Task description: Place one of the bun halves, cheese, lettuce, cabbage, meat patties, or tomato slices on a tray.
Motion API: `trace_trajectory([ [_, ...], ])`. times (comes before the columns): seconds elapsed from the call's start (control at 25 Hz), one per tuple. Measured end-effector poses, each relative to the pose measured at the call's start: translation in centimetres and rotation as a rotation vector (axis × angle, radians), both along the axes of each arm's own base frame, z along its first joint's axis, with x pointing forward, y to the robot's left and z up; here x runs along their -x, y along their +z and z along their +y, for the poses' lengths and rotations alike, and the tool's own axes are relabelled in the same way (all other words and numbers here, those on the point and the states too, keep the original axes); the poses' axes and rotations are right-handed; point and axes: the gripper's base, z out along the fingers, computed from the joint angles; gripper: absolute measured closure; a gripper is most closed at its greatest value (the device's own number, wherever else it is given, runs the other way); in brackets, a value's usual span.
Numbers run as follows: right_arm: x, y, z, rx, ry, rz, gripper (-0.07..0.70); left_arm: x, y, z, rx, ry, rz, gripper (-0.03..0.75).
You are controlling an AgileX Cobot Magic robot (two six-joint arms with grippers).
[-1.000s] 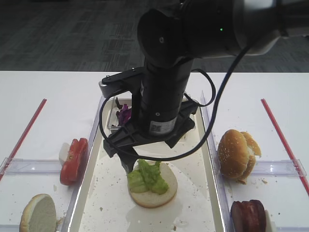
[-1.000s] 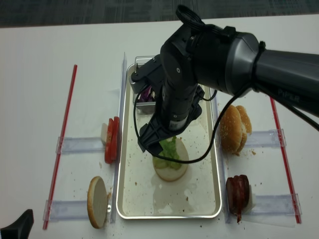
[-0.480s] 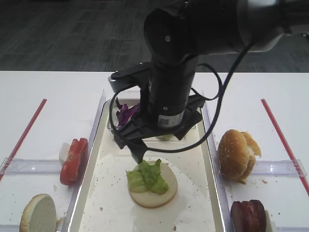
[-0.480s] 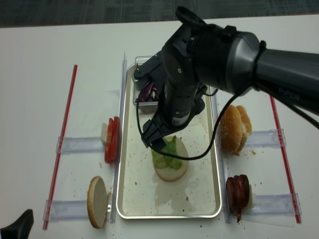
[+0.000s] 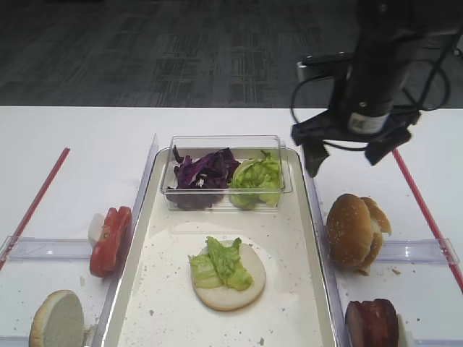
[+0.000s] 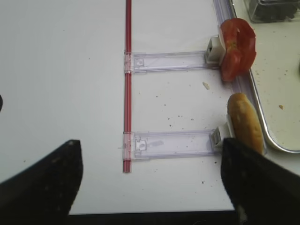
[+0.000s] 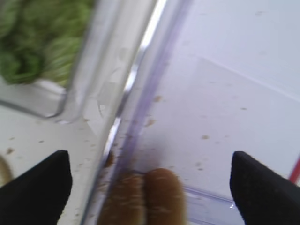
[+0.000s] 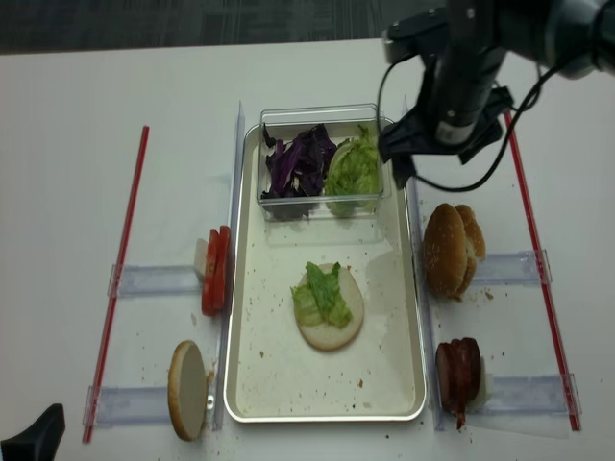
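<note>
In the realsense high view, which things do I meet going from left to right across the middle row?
Red strip → tomato slices → bun half with lettuce on the tray → sesame buns → second red strip.

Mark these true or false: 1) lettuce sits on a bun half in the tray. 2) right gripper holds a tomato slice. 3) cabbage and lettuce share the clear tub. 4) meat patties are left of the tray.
1) True: lettuce lies on the bun half in the tray.
2) False: the right gripper is open and empty, right of the clear tub; the tomato slices stand left of the tray.
3) True: cabbage lies beside green leaves in it.
4) False: the meat patties are to its right.
</note>
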Motion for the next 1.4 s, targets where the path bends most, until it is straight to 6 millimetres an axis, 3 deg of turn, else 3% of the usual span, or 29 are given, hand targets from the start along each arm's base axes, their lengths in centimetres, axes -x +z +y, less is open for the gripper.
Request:
trace_trajectory([
  [0.24, -2.1, 0.0, -9.3, 0.005, -0.227, -0.002, -0.06, 0.0, 0.0, 0.0, 0.0, 0.0, 0.0, 0.161],
  [0.36, -2.3, 0.0, -12.0, -0.021, -0.301, 0.001, -0.06, 0.0, 0.0, 0.0, 0.0, 0.0, 0.0, 0.161],
  [0.48, -2.2, 0.0, -13.1, -0.041, -0.32, 0.014, -0.06, 0.0, 0.0, 0.0, 0.0, 0.0, 0.0, 0.161],
  [0.84, -1.4, -0.4, -13.0, -0.049, -0.311, 0.078, -0.06, 0.0, 0.0, 0.0, 0.0, 0.0, 0.0, 0.161],
  [1.08, 3.1, -1.7, -13.1, -0.024, -0.311, 0.128, -0.06, 0.0, 0.0, 0.0, 0.0, 0.0, 0.0, 0.161],
  [1.4, 13.1, -2.1, -12.8, -0.018, -0.318, 0.12, -0.06, 0.0, 0.0, 0.0, 0.0, 0.0, 0.0, 0.161],
])
